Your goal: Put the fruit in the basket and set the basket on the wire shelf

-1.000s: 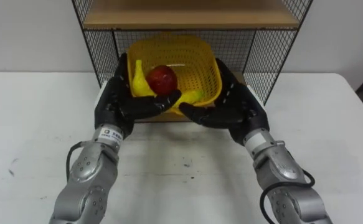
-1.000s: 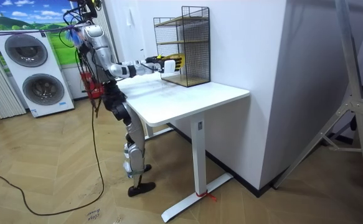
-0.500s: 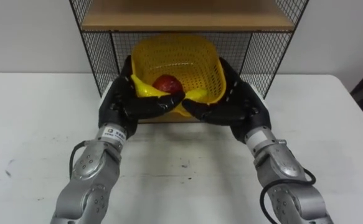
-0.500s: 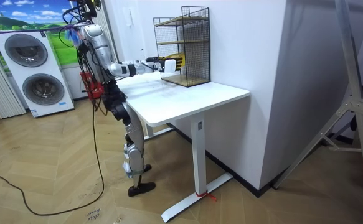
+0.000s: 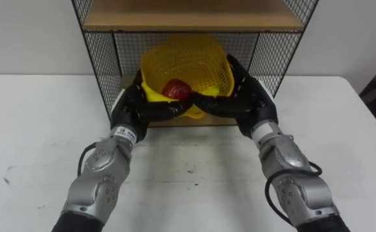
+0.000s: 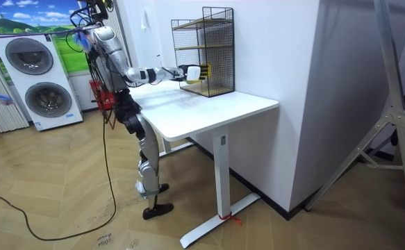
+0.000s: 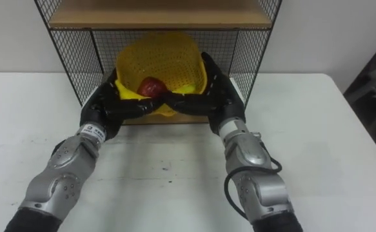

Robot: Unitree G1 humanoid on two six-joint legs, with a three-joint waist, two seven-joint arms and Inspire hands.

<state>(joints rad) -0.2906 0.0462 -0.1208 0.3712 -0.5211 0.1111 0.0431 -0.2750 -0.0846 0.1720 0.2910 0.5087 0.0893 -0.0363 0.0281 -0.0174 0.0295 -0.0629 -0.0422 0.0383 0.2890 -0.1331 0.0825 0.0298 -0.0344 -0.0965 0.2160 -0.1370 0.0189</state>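
Note:
A yellow mesh basket (image 5: 186,57) sits tilted toward me in the lower opening of the black wire shelf (image 5: 104,58), under its wooden board (image 5: 194,14). A red apple (image 5: 175,88) and a yellow banana (image 5: 150,95) lie inside it. My left hand (image 5: 136,108) cups the basket's left side. My right hand (image 5: 242,96) cups its right side. The thumbs of both hands lie across its front and meet there. In the room view I stand at the table's end with both arms stretched to the wire shelf (image 6: 205,48).
The shelf stands at the back of a white table (image 5: 39,129), against a pale wall. Mesh side panels flank the basket closely on both sides. Two washing machines (image 6: 39,87) stand at the room view's left.
Both hands have carried the basket forward, away from me, deeper into the shelf's lower opening. My arms are stretched further, and the fruit has slid toward the basket's near edge.

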